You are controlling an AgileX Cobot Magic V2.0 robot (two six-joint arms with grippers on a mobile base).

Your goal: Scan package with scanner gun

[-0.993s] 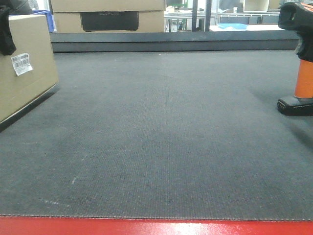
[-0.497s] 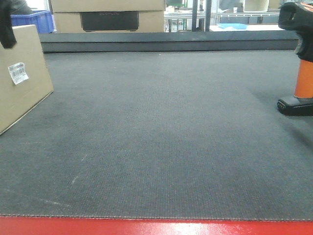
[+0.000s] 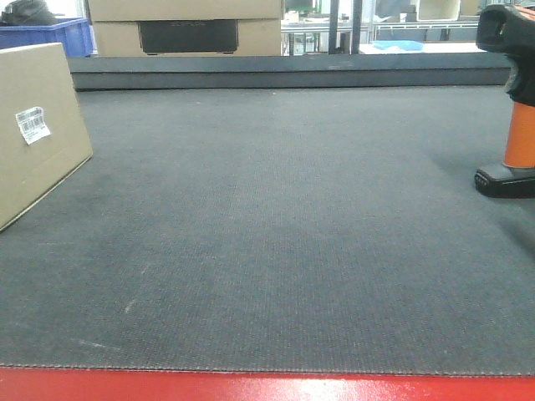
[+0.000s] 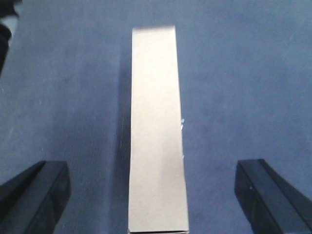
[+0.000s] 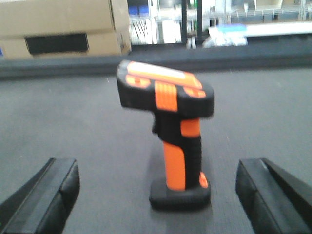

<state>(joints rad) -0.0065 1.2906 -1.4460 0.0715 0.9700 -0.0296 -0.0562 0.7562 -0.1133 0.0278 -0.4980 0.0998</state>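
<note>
Standing apart, package [image 3: 38, 134], scanner gun [image 3: 512, 100], cutout box [image 3: 185, 27] behind

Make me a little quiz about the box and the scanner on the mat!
1. True or false: the scanner is lying flat on its side.
2. What small white thing is stuck on the box?
3. The left gripper is: A) squeezing the box, B) open and raised clear above the box, C) holding the scanner.

Key: 1 false, it stands upright on its base. 2 a barcode label. 3 B.
</note>
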